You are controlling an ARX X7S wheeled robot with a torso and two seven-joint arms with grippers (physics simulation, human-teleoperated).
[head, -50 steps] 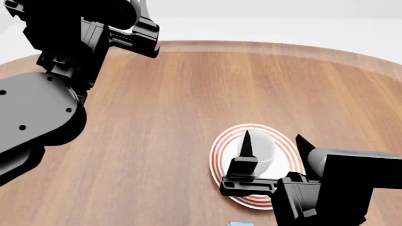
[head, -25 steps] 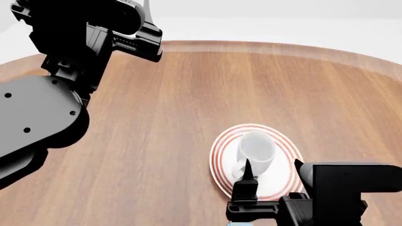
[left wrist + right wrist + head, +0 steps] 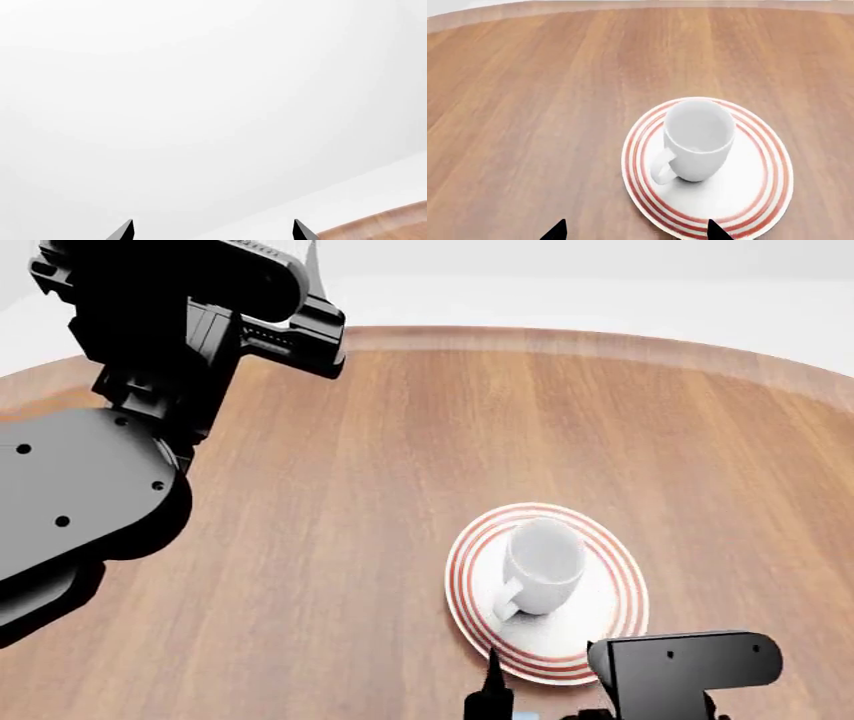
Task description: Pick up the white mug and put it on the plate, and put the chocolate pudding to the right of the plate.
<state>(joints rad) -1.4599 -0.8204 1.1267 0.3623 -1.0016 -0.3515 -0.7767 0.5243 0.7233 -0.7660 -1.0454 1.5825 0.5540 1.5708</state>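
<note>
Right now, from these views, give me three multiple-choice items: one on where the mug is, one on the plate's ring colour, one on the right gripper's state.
1. Where does the white mug stand?
A. on the plate
B. on bare table beside the plate
C. in the left gripper

2. What colour are the rings on the plate?
A. blue
B. red-orange
C. green

3. How is the right gripper?
A. shut on the mug
B. shut on nothing
C. open and clear of the mug

Answers:
1 A: the mug sits upright inside the plate's rings.
2 B: the rim bands show red-orange in head and right wrist views.
3 C: its two fingertips stand wide apart, with the mug beyond them.
</note>
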